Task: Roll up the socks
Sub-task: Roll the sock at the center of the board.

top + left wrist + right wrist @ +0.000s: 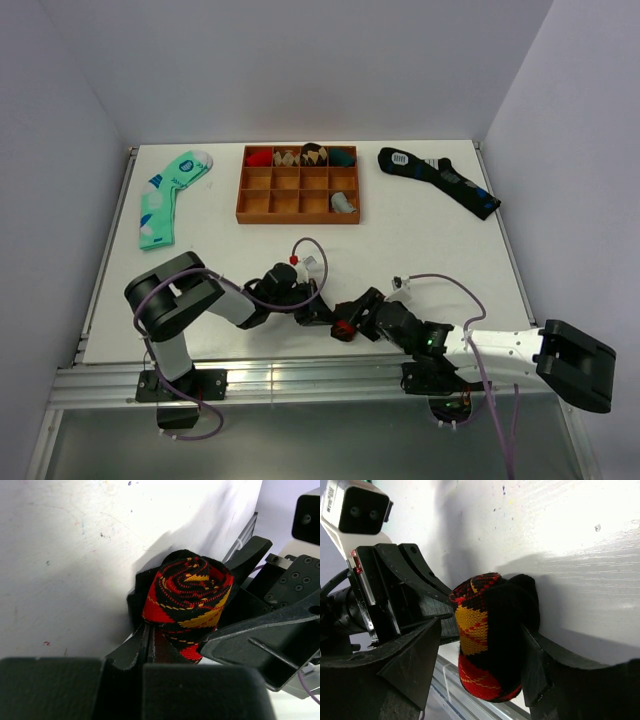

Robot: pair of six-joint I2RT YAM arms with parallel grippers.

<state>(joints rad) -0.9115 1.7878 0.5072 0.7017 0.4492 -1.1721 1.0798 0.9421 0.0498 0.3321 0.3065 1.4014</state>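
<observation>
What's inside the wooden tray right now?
The wooden tray holds rolled socks along its back row and a pale bundle in the near-right compartment. The other compartments look empty. The compartment floors under the socks are covered.

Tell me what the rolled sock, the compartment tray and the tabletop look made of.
Rolled sock: knitted fabric, matte; stitch rows show in the red, yellow and black pattern. Tray: likely wood, reddish-brown, thin dividers. Tabletop: hard white painted or laminated board, scuffed and speckled; which, unclear.
</observation>
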